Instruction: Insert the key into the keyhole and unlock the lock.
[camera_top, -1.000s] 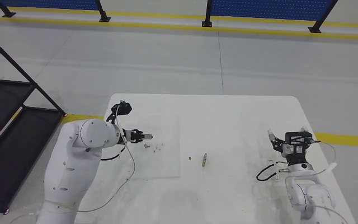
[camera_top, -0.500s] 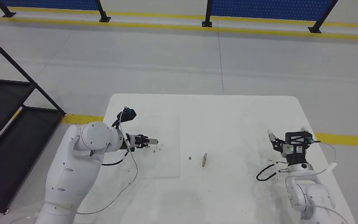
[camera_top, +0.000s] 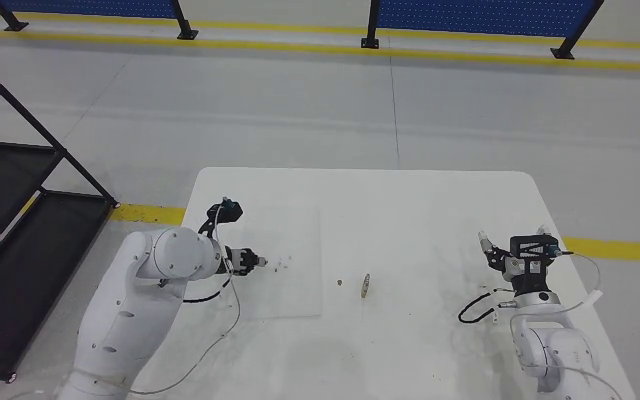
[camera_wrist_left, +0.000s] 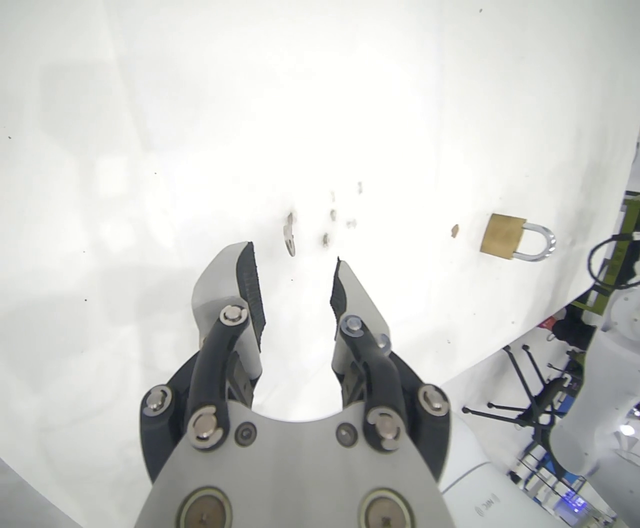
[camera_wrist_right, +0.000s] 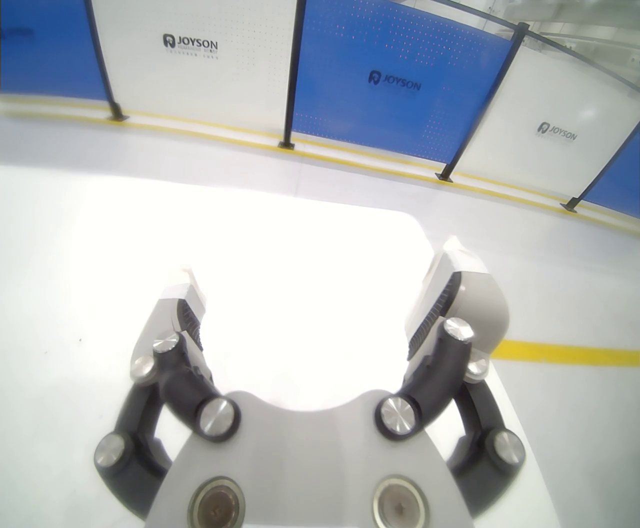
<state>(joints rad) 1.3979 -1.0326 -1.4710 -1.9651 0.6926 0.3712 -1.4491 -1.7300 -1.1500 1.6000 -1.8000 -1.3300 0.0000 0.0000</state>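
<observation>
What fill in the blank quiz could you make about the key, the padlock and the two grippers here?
1. The gripper nearer the key is the ____ one.
2. The left gripper has its jaws ____.
3. The right gripper holds ____.
4. The shackle of the padlock is ____.
Missing words: left, open, nothing, closed.

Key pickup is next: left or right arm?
Left. The left gripper is open, with the key lying on the table just ahead of its fingers. The right gripper sits open near the table's edge, far from key and lock.
</observation>
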